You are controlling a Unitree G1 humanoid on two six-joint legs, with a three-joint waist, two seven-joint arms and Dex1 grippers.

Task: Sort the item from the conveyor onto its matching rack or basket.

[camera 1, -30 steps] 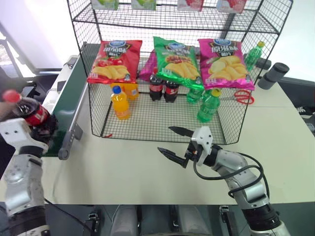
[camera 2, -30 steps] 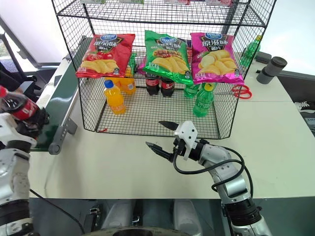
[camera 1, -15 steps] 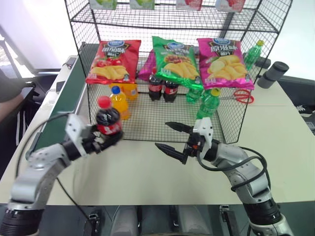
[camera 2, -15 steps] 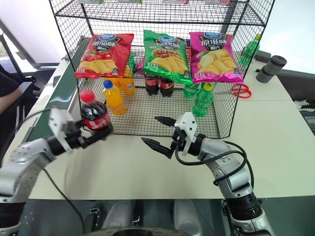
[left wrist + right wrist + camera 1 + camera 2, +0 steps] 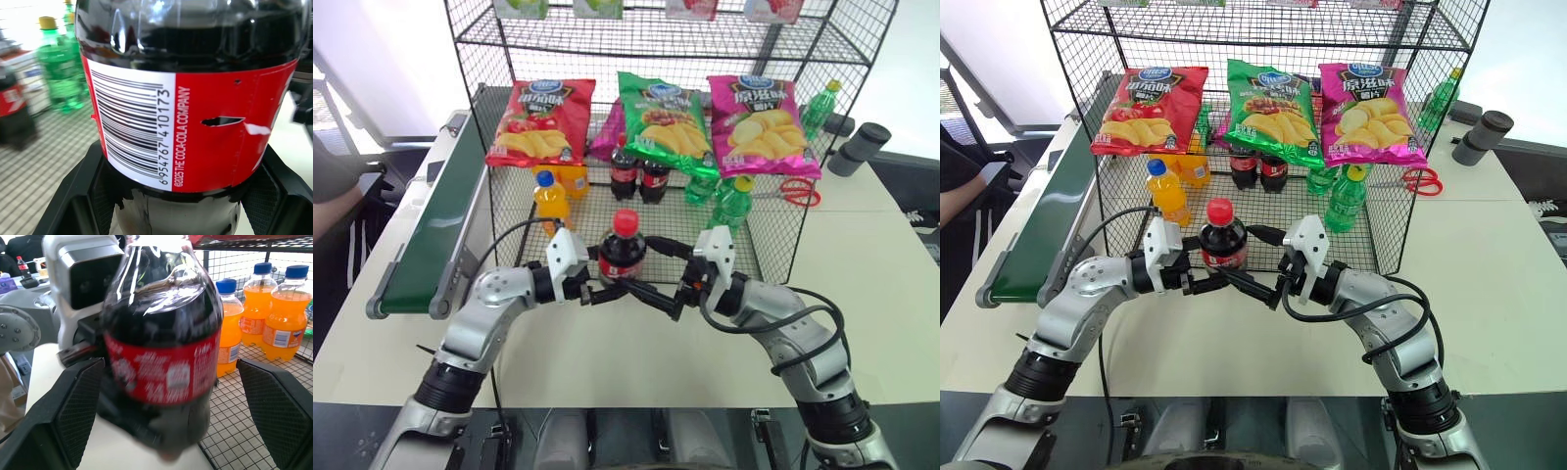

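Holding the small dark-brown cola bottle with red cap and label point(image 5: 624, 257) upright, the left jaws point(image 5: 598, 291) are gripping it low, right between the wide-open right jaws point(image 5: 658, 274), above the bench point(image 5: 862, 264). Handing over well is calling for the right jaws closing squarely on the label before the left lets go. Just beyond both jaws the large black wire-mesh rack point(image 5: 773, 245) is standing with its orange-drink bottle point(image 5: 548, 201), two matching cola bottles point(image 5: 639, 176) and green bottles point(image 5: 732, 206), and its front wire edge is looking like the thing to clear.

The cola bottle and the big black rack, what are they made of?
The cola bottle looks like clear, shiny plastic: light glints on it and the dark drink shows through. Its red label seems a thin glossy film. The rack looks like thin metal wire with a black coating, crossed into a see-through grid.
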